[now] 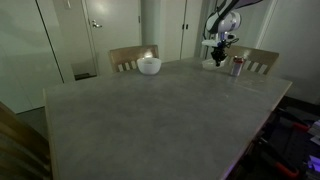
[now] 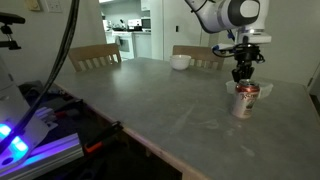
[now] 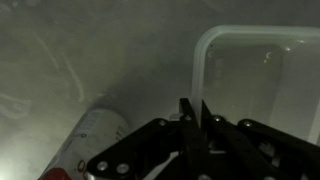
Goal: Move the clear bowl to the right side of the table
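Gripper [image 3: 192, 118] is seen pinched shut on the rim of the clear bowl [image 3: 262, 80]. The bowl is located over the table [image 3: 90, 60], just beside a metallic can [image 3: 95, 140]. The can label is blurred, so no writing can be read. A white bowl [image 1: 149, 66] is placed farther back, well apart.
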Tool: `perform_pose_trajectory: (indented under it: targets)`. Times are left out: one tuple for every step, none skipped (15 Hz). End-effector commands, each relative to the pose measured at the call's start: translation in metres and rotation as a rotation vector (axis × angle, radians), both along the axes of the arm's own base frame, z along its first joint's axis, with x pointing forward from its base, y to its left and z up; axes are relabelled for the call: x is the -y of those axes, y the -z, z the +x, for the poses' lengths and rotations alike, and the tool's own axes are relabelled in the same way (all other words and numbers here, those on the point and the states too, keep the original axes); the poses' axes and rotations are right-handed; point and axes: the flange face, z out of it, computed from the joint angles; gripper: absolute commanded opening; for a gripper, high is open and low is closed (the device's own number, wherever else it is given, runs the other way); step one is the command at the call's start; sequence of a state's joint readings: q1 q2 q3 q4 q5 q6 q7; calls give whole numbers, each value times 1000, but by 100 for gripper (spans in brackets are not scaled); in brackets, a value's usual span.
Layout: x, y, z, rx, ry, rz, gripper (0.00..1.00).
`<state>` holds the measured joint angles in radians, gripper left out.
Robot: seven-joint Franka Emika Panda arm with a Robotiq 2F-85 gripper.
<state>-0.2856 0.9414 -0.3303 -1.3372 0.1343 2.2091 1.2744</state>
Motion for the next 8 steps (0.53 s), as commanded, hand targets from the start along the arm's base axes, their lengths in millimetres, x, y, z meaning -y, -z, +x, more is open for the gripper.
perform_pose_trajectory:
  targets:
    - [15,15,-4,-54,56,58,2]
    - [18,16,-4,-58,61,71,2]
    - [21,15,-5,-59,59,79,33]
    - [23,14,-5,-63,60,83,35]
    - [25,16,-6,-69,63,87,40]
    - [26,18,-7,-75,64,90,46]
    - [27,17,-6,-75,61,88,54]
    - [28,17,-5,-71,58,84,60]
